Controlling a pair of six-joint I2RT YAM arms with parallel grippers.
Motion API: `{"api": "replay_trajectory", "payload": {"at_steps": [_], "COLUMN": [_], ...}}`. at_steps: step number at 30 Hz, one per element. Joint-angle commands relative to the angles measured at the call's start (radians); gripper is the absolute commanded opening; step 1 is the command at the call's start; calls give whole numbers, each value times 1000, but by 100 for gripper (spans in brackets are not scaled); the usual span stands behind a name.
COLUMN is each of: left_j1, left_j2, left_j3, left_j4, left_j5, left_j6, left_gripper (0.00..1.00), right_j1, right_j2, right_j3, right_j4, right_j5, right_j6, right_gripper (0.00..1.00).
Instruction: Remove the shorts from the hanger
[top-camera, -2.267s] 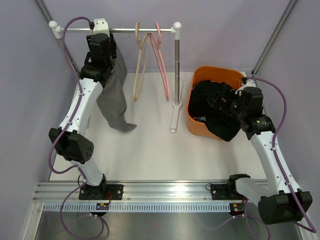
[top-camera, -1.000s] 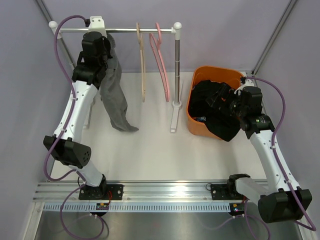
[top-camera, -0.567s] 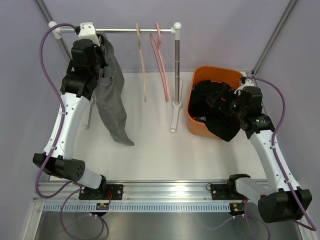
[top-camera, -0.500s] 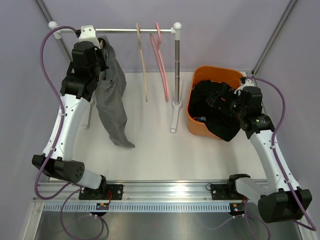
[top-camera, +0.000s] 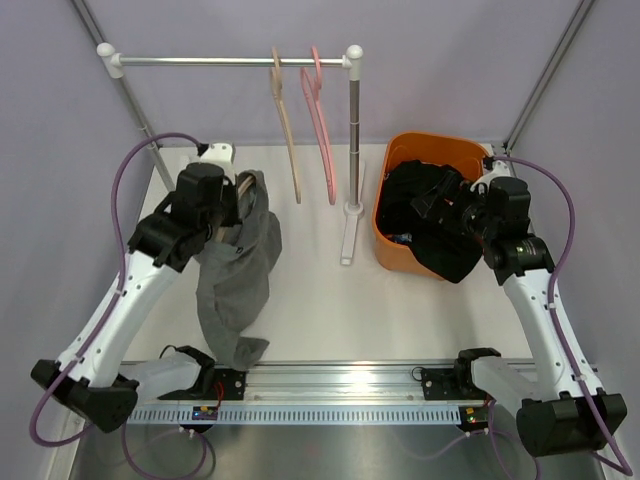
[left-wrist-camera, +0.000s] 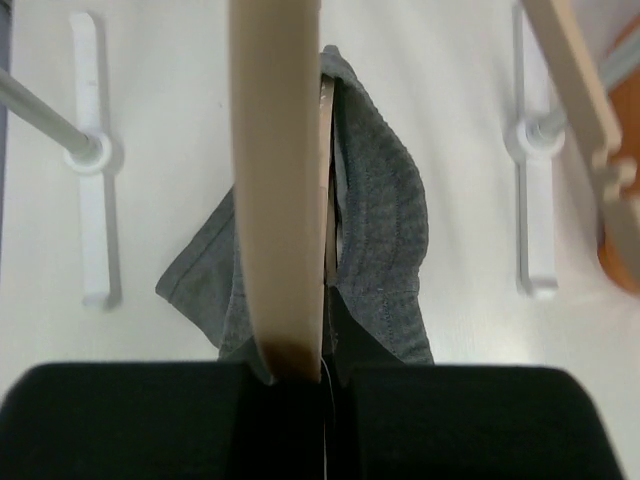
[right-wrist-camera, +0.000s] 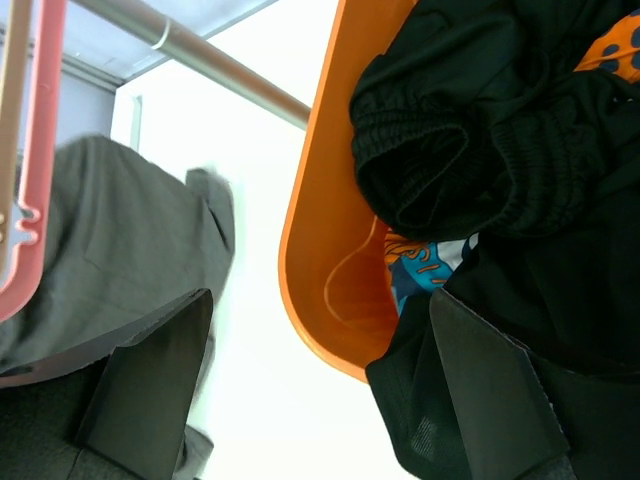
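My left gripper (top-camera: 232, 203) is shut on a tan wooden hanger (left-wrist-camera: 277, 190) that carries the grey shorts (top-camera: 240, 280). It holds them off the rail, over the left of the table. In the left wrist view the grey shorts (left-wrist-camera: 385, 230) drape down the right side of the hanger, and my left gripper (left-wrist-camera: 325, 368) clamps the hanger's near end. The black shorts (top-camera: 435, 225) spill over the orange bin (top-camera: 425, 145). Printed shorts (right-wrist-camera: 425, 265) lie under them. My right gripper (right-wrist-camera: 320, 300) stands open at the bin's rim, holding nothing.
The rail (top-camera: 200, 61) at the back carries a bare tan hanger (top-camera: 285, 110) and a pink hanger (top-camera: 322, 110). The rack's post and white foot (top-camera: 350, 215) stand between the grey shorts and the bin. Purple walls close in both sides.
My left arm has taken the hanger with the grey shorts off the rail and swung it down and toward the near side of the table. The right arm has hardly moved.
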Motion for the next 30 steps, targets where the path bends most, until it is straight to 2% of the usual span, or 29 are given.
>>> {"api": "replay_trajectory", "payload": {"at_steps": [1, 6, 10, 13, 18, 23, 30], "left_j1": [-46, -145, -242, -340, -443, -561, -583], "left_j2": [-133, -204, -244, -270, -279, -218, -120], "left_j3": [-78, -132, -156, -185, -256, -257, -219], "left_j4": [3, -25, -33, -34, 18, 82, 154], "left_j5": [18, 159, 254, 279, 334, 254, 227], "left_j6": [-59, -40, -10, -13, -25, -31, -19], "left_gripper": [0, 0, 0, 0, 0, 0, 0], "right_j1": [-3, 54, 233, 324, 456, 580, 733], "right_j2": [-51, -83, -88, -83, -68, 7, 104], "right_j3": [-4, 7, 30, 34, 40, 73, 120], "right_j4": [-14, -73, -105, -123, -116, -139, -188], "right_j5": [-62, -47, 83, 137, 186, 290, 388], "right_j6": [-13, -14, 5, 30, 85, 108, 116], "right_gripper": [100, 99, 100, 99, 99, 98, 97]}}
